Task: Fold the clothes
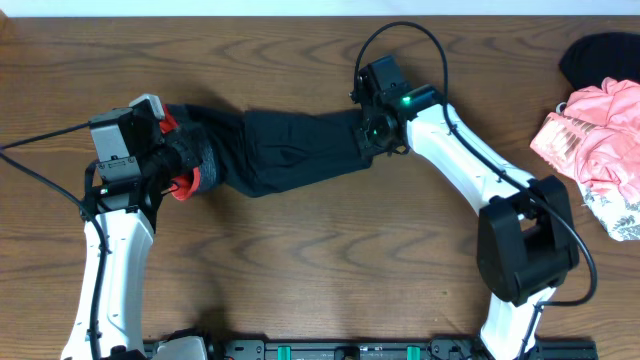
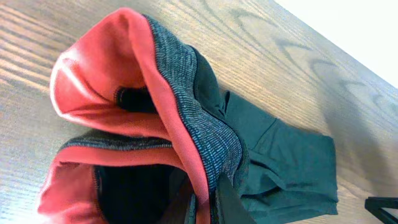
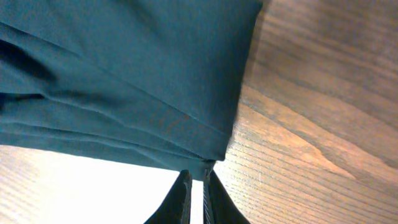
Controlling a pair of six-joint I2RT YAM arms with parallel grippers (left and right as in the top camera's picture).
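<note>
Black leggings (image 1: 280, 150) stretched across surface (image 1: 300, 260); left tool (image 2: 205, 186) pinches coral-edged waistband (image 2: 186, 87), right tool (image 3: 196, 180) just above leg-end hem.

Black leggings (image 1: 290, 150) — bunched lengthwise, coral-edged grey waistband (image 1: 192, 152) at left.

OCCLUDED: left gripper (image 1: 172, 158) fingertips not visible from overhead; right gripper (image 1: 373, 135) likewise | CROPPED: leggings (image 3: 124, 81) run past top and left edges in right wrist view; white floral cloth (image 1: 622, 212) cut by right edge | UNIDENTIFIABLE: dark item (image 1: 600, 55), cut at top-right corner
</note>
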